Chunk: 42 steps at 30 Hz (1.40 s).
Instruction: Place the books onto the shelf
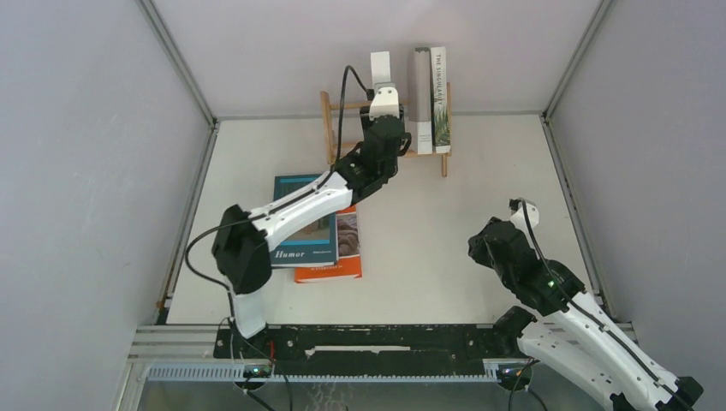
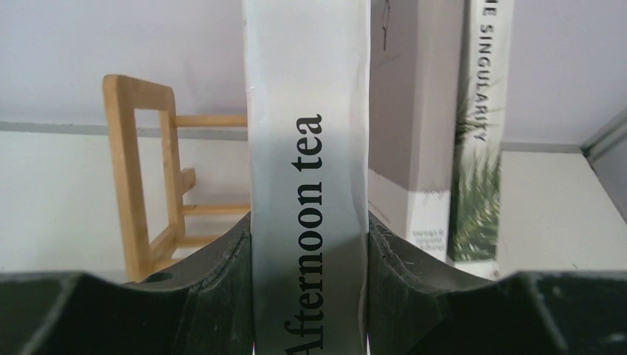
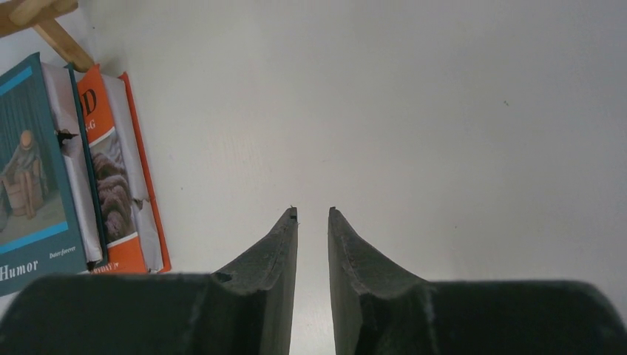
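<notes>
The left end effector [image 2: 309,228] is clamped on the white book [image 2: 309,133], one finger on each cover. The book stands upright, its spine reading "Afternoon tea" in black, shading from white at the top to grey lower down. It is at the shelf [image 2: 137,185], a light-wood rack at the far edge of the counter [image 1: 428,240], just left of the grey book [image 2: 414,111]. "The Singularity" [image 2: 480,148], white with a palm leaf, stands against the grey one at the shelf's right end. The teal "Humor" [image 3: 29,185] lies flat on the counter, overlapping the orange book [image 3: 111,185]. The right end effector [image 3: 312,214] hovers over bare counter, jaws slightly parted with nothing between them.
</notes>
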### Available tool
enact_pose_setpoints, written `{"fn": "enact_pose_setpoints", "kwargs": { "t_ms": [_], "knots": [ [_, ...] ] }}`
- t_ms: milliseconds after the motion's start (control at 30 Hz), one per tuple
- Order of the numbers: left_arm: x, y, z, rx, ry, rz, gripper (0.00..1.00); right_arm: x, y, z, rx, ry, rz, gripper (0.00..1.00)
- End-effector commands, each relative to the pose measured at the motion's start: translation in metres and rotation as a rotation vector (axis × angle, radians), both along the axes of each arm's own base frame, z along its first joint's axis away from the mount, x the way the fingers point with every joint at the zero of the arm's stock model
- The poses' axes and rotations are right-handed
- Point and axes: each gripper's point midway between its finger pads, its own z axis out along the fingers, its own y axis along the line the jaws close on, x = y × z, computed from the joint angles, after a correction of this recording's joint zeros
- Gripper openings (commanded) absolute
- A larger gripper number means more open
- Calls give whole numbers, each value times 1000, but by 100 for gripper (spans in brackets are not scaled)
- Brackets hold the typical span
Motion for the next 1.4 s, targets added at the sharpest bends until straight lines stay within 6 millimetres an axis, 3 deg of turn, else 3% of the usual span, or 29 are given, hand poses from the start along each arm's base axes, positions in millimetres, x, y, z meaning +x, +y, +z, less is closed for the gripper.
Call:
{"fn": "enact_pose_setpoints", "kwargs": {
  "t_ms": [0,200,433,1100,1367],
  "knots": [
    [44,-7,45,-121,-155,-4,0,14,4,20,41,-76,-12,28],
    [83,-20,24,-116,-175,-15,0,16,9,8,74,-70,-13,27],
    [109,-25,3,-131,-185,-34,0,13,6,-11,60,-43,-23,27],
    [131,-53,-55,-169,-166,-56,0,8,9,-35,93,-7,-26,26],
    [133,-60,-63,-179,-159,-58,0,6,9,-39,96,2,-29,26]
  ]
}}
